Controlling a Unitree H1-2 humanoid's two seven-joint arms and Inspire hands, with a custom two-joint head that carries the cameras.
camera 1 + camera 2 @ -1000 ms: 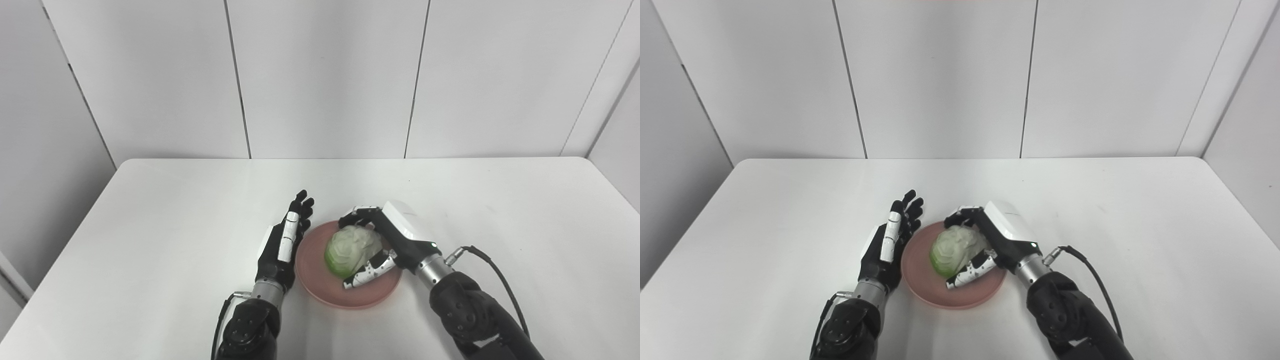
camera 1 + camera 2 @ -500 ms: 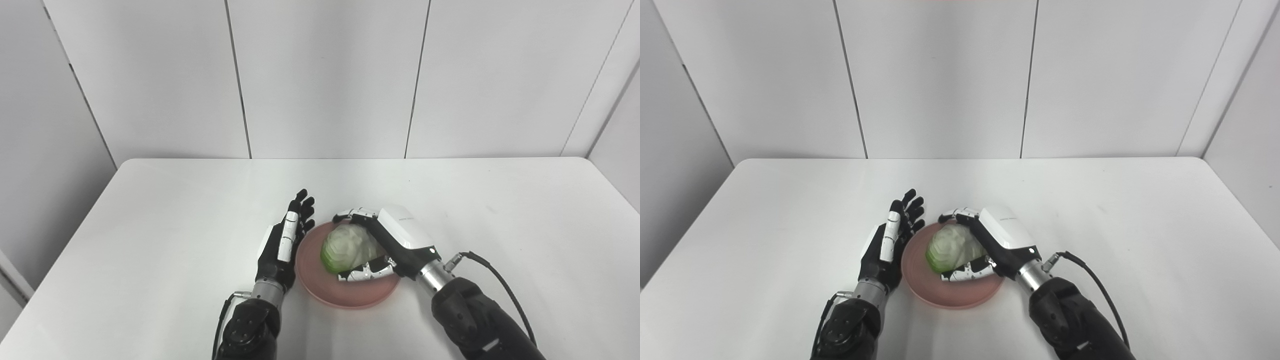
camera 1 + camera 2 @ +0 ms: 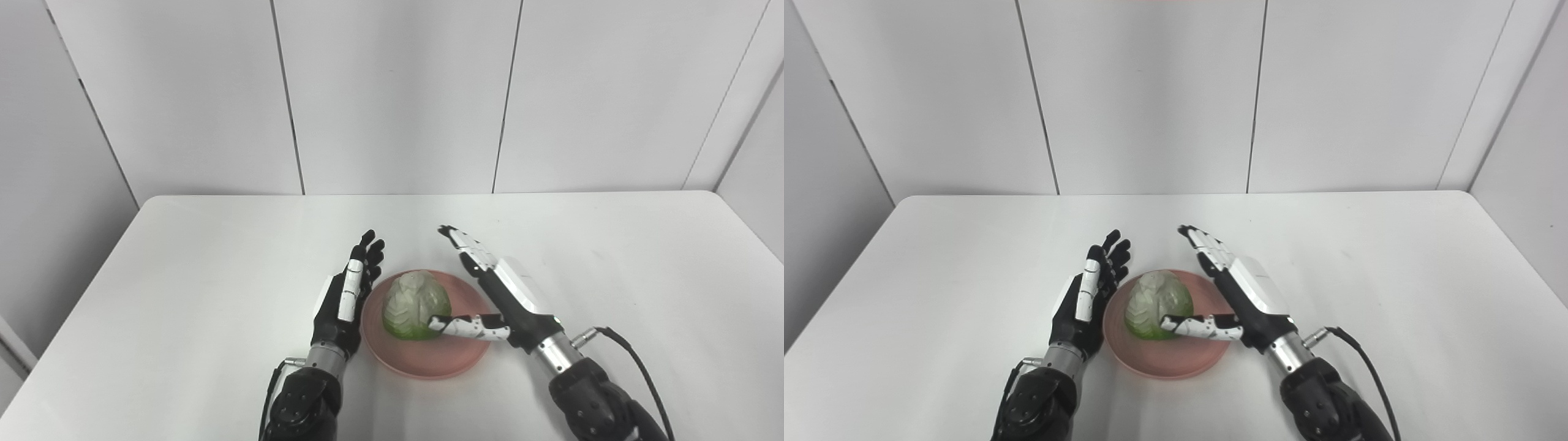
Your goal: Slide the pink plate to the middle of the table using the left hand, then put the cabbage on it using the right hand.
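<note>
The pink plate (image 3: 454, 362) lies near the middle of the white table, toward the front. The pale green cabbage (image 3: 416, 304) rests on its left part. My right hand (image 3: 503, 294) is open just right of the cabbage, fingers stretched away from me, thumb reaching toward the cabbage's near side. My left hand (image 3: 346, 296) is open, standing on edge against the plate's left rim. The cabbage (image 3: 1157, 304) and both hands show the same way in the right eye view.
The white table (image 3: 184, 257) reaches to grey wall panels at the back. A black cable (image 3: 637, 373) runs from my right wrist.
My right hand has opened and let go of the cabbage, fingers swinging out away from me. The cabbage now sits free on the plate. The left hand has not moved.
</note>
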